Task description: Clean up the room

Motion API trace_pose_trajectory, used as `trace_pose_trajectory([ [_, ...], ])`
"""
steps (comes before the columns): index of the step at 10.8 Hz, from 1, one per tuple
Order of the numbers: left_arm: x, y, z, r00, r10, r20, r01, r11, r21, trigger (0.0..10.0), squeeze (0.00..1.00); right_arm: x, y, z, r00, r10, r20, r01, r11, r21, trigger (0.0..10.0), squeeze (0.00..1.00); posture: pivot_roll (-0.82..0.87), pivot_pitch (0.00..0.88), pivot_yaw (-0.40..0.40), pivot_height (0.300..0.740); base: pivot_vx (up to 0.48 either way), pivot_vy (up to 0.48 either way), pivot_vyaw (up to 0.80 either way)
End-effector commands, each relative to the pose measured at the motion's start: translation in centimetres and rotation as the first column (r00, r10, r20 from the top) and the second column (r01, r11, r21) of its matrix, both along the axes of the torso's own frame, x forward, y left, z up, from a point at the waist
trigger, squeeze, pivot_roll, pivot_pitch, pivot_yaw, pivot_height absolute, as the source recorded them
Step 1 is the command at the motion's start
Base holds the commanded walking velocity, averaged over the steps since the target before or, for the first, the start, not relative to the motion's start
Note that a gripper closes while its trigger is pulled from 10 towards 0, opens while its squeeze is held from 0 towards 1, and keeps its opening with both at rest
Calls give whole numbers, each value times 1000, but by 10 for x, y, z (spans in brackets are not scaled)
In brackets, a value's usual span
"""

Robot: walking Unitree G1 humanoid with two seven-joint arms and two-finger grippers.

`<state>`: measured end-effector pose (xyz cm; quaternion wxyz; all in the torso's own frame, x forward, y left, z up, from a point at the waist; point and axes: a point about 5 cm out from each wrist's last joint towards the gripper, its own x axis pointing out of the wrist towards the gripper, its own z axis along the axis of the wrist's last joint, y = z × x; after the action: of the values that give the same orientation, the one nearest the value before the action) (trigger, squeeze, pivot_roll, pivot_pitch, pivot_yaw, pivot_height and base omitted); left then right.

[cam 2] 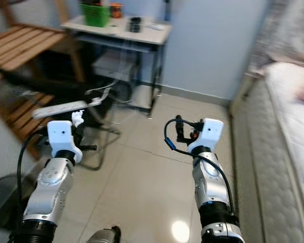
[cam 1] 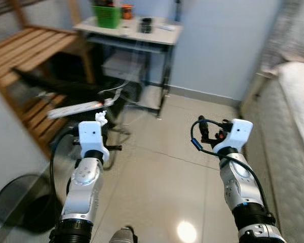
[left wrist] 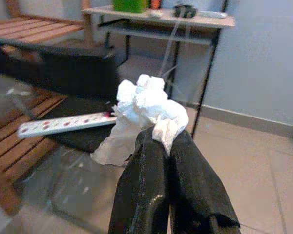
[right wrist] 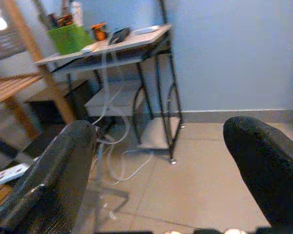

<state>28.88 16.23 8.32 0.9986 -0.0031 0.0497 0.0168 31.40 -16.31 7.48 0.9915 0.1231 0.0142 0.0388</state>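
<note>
A crumpled white tissue (left wrist: 144, 109) is pinched between the two black fingers of my left gripper (left wrist: 163, 139), which is shut on it. From the head camera the tissue (cam 1: 101, 118) shows as a small white wad at the tip of the left arm, held up over the tiled floor. My right gripper (right wrist: 161, 141) is open, its fingers wide apart with nothing between them. The right arm (cam 1: 233, 136) is raised at about the same height, to the right of the left one.
Ahead stands a small desk (cam 1: 162, 35) with a green basket (cam 1: 107, 16) and small items on it. A wooden rack (cam 1: 30, 50) is at the left, with a white power strip (cam 1: 76, 108) on a black chair. A bed (cam 1: 294, 116) runs along the right. Cables hang under the desk.
</note>
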Motion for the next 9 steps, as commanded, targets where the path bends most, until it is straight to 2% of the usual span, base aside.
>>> trace_pose_trajectory([
  [1,3,-4,2,1000,-1,6,1,1000,-1,10000,0,4,3,2,1000,29,-4,-29,999,-18,10000,396,96,0,-44,740,0,0,538],
  [4,4,-11,3,1000,17,8,-17,1000,-7,10000,0,9,5,3,998,67,-12,-67,998,-10,10000,404,110,0,-60,740,0,466,500],
  [9,8,-13,3,995,99,13,-99,991,95,10000,0,15,18,4,983,182,-23,-182,983,-12,10000,443,104,0,-63,740,0,0,500],
])
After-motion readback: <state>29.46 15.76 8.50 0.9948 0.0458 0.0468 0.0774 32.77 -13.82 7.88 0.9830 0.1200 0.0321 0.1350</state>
